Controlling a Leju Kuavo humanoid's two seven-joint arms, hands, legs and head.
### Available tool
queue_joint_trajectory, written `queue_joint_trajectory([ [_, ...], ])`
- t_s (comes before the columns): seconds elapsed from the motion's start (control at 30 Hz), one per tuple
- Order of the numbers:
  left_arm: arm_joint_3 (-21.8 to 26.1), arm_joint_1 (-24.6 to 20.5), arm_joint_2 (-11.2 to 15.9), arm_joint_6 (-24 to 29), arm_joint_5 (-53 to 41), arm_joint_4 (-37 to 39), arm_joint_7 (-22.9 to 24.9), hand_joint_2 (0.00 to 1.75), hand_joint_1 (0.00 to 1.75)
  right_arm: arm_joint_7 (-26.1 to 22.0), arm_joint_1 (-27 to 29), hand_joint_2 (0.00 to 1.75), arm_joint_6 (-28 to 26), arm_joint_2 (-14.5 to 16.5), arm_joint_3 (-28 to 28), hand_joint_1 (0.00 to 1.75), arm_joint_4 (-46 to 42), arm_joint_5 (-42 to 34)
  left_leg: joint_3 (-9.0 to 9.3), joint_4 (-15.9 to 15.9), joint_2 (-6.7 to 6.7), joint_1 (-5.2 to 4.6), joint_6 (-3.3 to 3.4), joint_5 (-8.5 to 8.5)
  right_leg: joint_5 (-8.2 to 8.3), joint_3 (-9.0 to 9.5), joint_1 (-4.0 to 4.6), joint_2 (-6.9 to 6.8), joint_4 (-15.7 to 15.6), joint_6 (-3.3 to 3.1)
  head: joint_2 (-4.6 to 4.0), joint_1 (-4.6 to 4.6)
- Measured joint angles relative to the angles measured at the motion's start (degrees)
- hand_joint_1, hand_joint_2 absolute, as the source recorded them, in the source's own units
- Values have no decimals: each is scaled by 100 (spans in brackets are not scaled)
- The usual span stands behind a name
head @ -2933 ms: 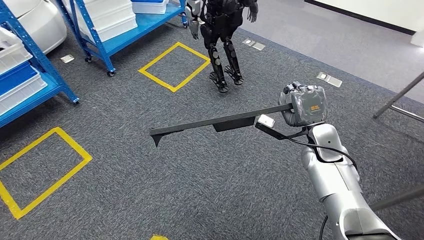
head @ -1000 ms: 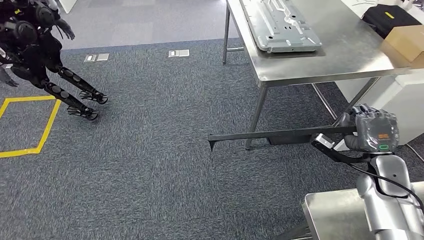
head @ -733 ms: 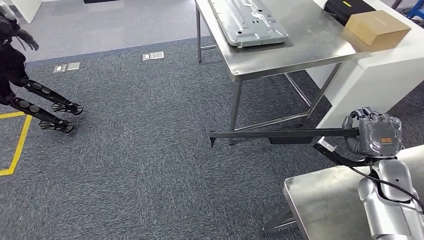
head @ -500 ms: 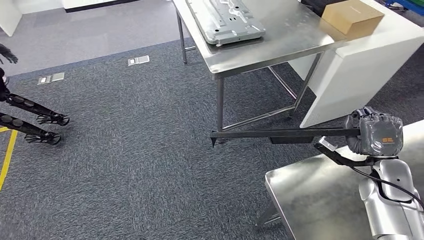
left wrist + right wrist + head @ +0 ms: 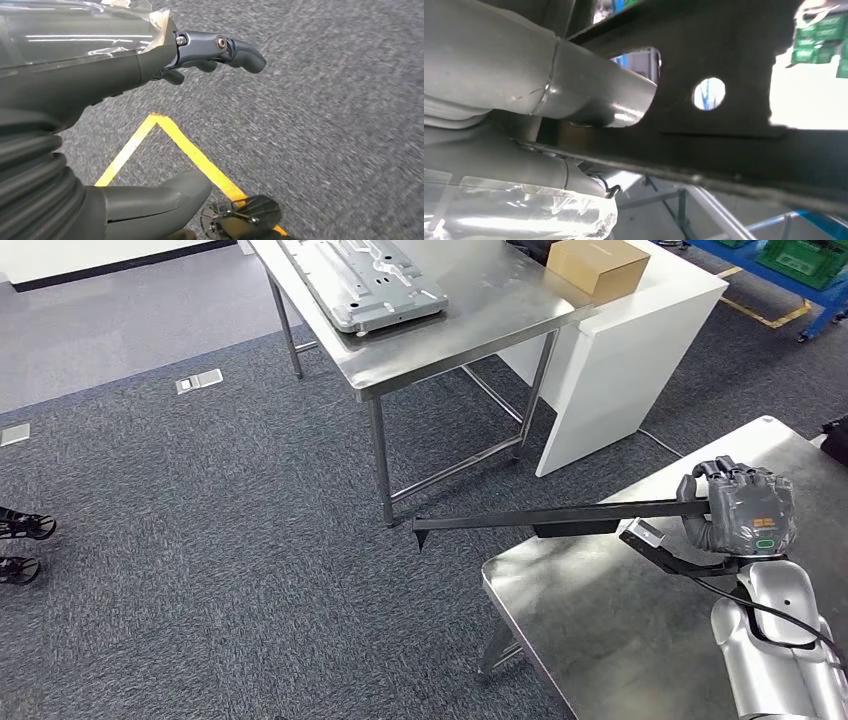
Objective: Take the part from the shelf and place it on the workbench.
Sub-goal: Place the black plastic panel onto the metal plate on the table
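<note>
The part (image 5: 545, 517) is a long, flat black bar with a small downturned tip at its far end. My right hand (image 5: 742, 512) grips it by one end and holds it level, pointing left. Most of the bar hangs above the near steel workbench (image 5: 640, 620), and its tip reaches past the bench's left edge over the carpet. In the right wrist view the dark part (image 5: 734, 125) with its punched holes lies against my thumb (image 5: 574, 90). My left hand (image 5: 125, 100) hangs over the carpet with its fingers (image 5: 225, 50) apart and nothing in it.
A second steel table (image 5: 470, 320) stands at the back, carrying a grey pressed metal panel (image 5: 365, 280). A white cabinet (image 5: 630, 350) with a cardboard box (image 5: 598, 262) stands beside it. A yellow floor line (image 5: 200, 155) runs below my left hand. Black robot feet (image 5: 20, 545) show at the left edge.
The camera has turned, so the whole scene has shifted: the shelves and yellow squares are gone and the tables have come in. The near workbench now lies under the held part. My grip is unchanged.
</note>
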Motion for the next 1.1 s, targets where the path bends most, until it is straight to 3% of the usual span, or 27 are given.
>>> queue_joint_trajectory([
  [0.07,-16,18,-1,-27,-88,1,-13,175,0,27,35,0,45,-2,-4,175,-69,-5,14,-96,152,7,13,64,-323,-298,5,-333,655,-37,0,39],
  [0.1,-44,22,-1,-42,-172,2,5,175,0,44,117,0,60,5,-5,175,-130,-9,4,-101,231,6,8,71,-464,-440,-17,-410,1001,-27,0,50],
  [0.13,-86,23,-2,-56,-273,2,32,175,0,64,251,0,71,13,-6,175,-228,-3,-7,-99,302,10,-1,70,-543,-511,-51,-456,1216,8,0,52],
  [0.17,-135,17,-5,-64,-359,2,58,175,0,87,409,0,76,23,-8,175,-341,15,-15,-94,369,20,-18,67,-540,-474,-90,-493,1222,66,0,53],
  [0.2,-183,8,-13,-66,-423,2,73,175,0,111,559,0,73,39,-10,175,-458,46,-21,-79,437,37,-44,58,-458,-320,-132,-544,992,143,0,56],
  [0.27,-260,-13,-30,-59,-493,1,72,175,0,148,766,0,68,90,-9,175,-651,116,-40,2,580,51,-137,4,-223,172,-192,-829,179,280,0,63],
  [0.3,-290,-22,-42,-46,-514,-1,57,175,0,160,824,0,65,118,-8,175,-722,145,-45,55,654,44,-192,-37,-143,344,-190,-961,-121,293,0,71],
  [0.33,-313,-32,-54,-25,-527,-3,40,175,0,168,865,0,61,145,-6,175,-773,168,-42,100,727,29,-241,-76,-104,435,-182,-1042,-278,268,0,70],
  [0.37,-329,-41,-65,4,-535,-4,23,175,0,172,896,0,58,166,-4,175,-806,186,-29,119,801,16,-274,-104,-104,428,-162,-1034,-279,216,0,64],
  [0.4,-345,-49,-80,31,-537,-4,6,175,0,175,922,0,53,176,-7,175,-833,201,-12,130,880,20,-298,-123,-89,411,-156,-941,-279,169,0,54],
  [0.43,-361,-58,-85,52,-537,-4,-3,175,0,177,943,0,48,179,-13,175,-853,208,-4,146,876,40,-330,-149,-75,398,-182,-858,-274,122,0,38],
  [0.5,-385,-58,-86,66,-537,-4,-13,175,0,175,958,0,37,161,-33,175,-898,193,-84,376,580,89,-397,-358,-37,369,-218,-707,-277,30,0,21],
  [0.57,-393,-35,-79,59,-538,-2,-2,175,0,166,961,0,32,145,-44,175,-944,143,-373,1052,185,113,-428,-792,-2,335,-210,-553,-278,-47,0,-2],
  [0.63,-393,-14,-67,41,-538,-1,16,175,0,142,985,0,33,133,-62,175,-962,67,-695,1738,77,114,-410,-1081,22,301,-170,-383,-276,-86,0,-12],
  [0.67,-393,-12,-60,26,-531,0,15,175,0,123,996,0,35,123,-79,175,-962,29,-747,1832,65,114,-387,-1059,34,289,-151,-296,-275,-94,0,-13],
  [0.7,-392,-12,-54,0,-512,0,-1,175,0,95,1000,0,35,111,-96,175,-959,-4,-682,1692,48,112,-353,-922,46,282,-136,-209,-275,-99,0,-12],
  [0.73,-391,-16,-49,-49,-483,0,-26,175,0,61,991,0,35,101,-109,175,-953,-32,-514,1355,-10,108,-304,-713,60,278,-124,-121,-276,-98,0,-13],
  [0.77,-388,-20,-44,-105,-452,0,-52,175,0,30,969,0,35,95,-114,175,-941,-52,-304,936,-158,104,-239,-520,77,274,-123,-37,-277,-91,0,-13],
  [0.83,-381,-32,-43,-213,-397,0,-87,175,0,-22,891,0,33,97,-111,175,-893,-72,-4,342,-371,81,-141,-298,115,251,-111,119,-279,-56,0,-9],
  [0.87,-377,-40,-50,-236,-382,0,-104,175,0,-47,846,0,33,103,-108,175,-854,-74,41,242,-404,64,-112,-282,138,233,-120,188,-285,-28,0,-8],
  [0.93,-372,-58,-73,-245,-362,0,-176,175,0,-87,752,0,33,108,-99,175,-774,-73,59,167,-249,52,-82,-227,197,190,-113,316,-325,57,0,-15],
  [0.97,-368,-68,-84,-245,-353,0,-234,175,0,-103,695,0,33,109,-93,175,-727,-73,81,89,-174,59,-66,-167,195,147,-98,261,-306,81,0,-13],
  [1.0,-364,-77,-91,-245,-340,0,-287,175,0,-113,612,0,33,110,-84,175,-673,-70,98,5,-91,69,-42,-100,132,65,-74,122,-196,81,0,5],
  [1.07,-348,-91,-100,-273,-314,0,-351,175,0,-126,409,0,30,131,-50,175,-535,-68,100,-96,86,65,-21,-11,-169,-225,-61,-278,391,34,0,47],
  [1.1,-338,-97,-101,-305,-308,0,-359,175,0,-128,321,0,28,144,-27,175,-464,-67,82,-101,178,60,-13,1,-341,-392,-70,-397,782,27,0,69],
])
